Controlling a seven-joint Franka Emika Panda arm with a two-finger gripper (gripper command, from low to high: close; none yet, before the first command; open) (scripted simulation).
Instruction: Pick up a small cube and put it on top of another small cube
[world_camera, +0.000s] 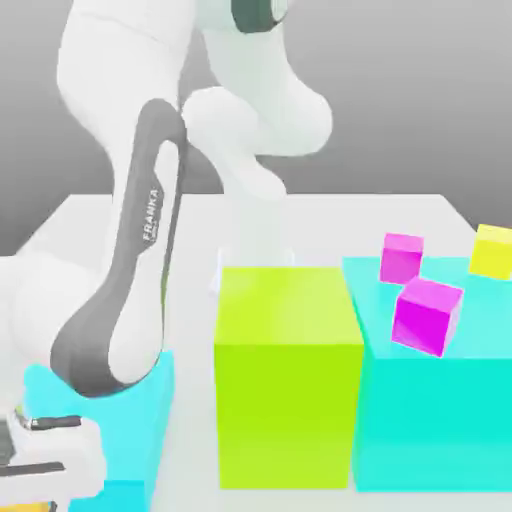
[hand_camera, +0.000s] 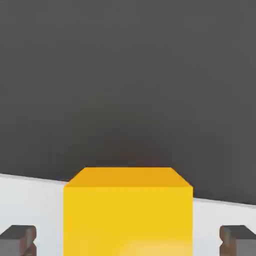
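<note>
The gripper (hand_camera: 128, 239) straddles the small orange cube (hand_camera: 128, 215), its fingertips (hand_camera: 19, 239) on either side with gaps visible, jaws partly open, ready for lifting toward the magenta cube (world_camera: 427, 316).

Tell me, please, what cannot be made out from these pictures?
- Orange cube: the hand view's edge cuts off its base, so what it rests on is unseen.
- Gripper: the same edge cuts its fingertips short.
- Cyan block on the exterior view's left: the arm hides most of it.
</note>
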